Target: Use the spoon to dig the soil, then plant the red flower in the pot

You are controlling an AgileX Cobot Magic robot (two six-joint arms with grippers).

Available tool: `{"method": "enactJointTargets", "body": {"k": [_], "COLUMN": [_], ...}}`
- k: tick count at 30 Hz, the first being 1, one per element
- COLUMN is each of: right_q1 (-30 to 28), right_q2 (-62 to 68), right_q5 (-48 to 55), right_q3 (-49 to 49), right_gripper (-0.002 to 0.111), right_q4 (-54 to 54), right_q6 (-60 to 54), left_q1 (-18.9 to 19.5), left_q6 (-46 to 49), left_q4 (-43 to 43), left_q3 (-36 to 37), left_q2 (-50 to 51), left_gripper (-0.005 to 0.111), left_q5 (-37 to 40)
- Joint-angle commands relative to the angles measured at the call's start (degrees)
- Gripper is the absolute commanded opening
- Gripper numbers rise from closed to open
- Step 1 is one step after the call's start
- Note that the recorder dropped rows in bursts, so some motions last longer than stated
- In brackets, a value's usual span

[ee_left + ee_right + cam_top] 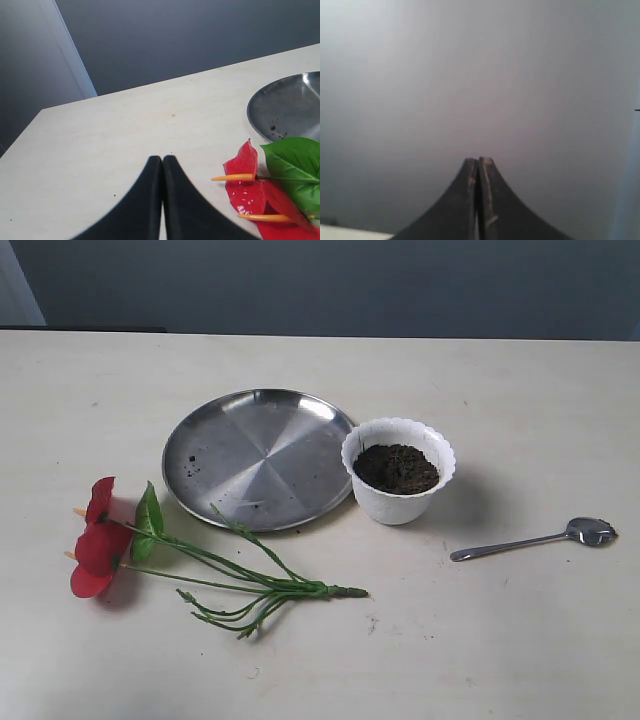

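Only the gripper fingers show. The left gripper point(162, 160) has two smooth matte black fingers, broad at the base and curving to thin tips. The right gripper point(478, 162) is the same shape, with pale scuffs along its inner edges.

on the pale table point(520, 640) a white pot point(398, 472) full of dark soil point(396, 468) sits just beside a steel plate point(258, 458). the red flower point(180, 555) lies flat in front of the plate, and the spoon point(535, 539) lies well apart on the right.
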Motion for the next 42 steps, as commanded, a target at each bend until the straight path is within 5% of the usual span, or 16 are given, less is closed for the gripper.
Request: {"method": "enactJointTargets", "body": {"k": [1,9,12,25,34,42], "right_q1": [0.0,12.5,17.3,18.8,18.8,18.8], "right_q2": [15.3,47.6,56.0,65.4,65.4,67.4], "right_q5": [19.0,49.0,53.1,44.5,30.4,29.3], "right_q3": [-13.7,-29.1,-29.8,-23.5,-10.9,-10.8], "right_gripper": [-0.001,-0.001,-0.001,0.002,0.044,0.021], "right_q4": [-11.8,-11.3,-12.5,-13.0,-20.7,-17.3], "right_q6": [-8.7,-42.3,-44.2,-43.7,-42.0,-39.6], "left_q1": [0.0,0.0,0.0,0.0,0.0,0.0], "left_q6": [-0.3,-0.3,-0.3,-0.3,-0.3,-0.3], "left_q4": [-0.2,-0.2,-0.2,-0.2,-0.2,-0.2], "left_q3": [0.0,0.0,0.0,0.0,0.0,0.0], "left_q2": [-0.2,-0.2,-0.2,-0.2,-0.2,-0.2], "left_gripper": [0.0,0.0,0.0,0.0,0.0,0.0], "left_q5": [-0.7,-0.7,-0.7,-0.7,-0.7,-0.7]}}
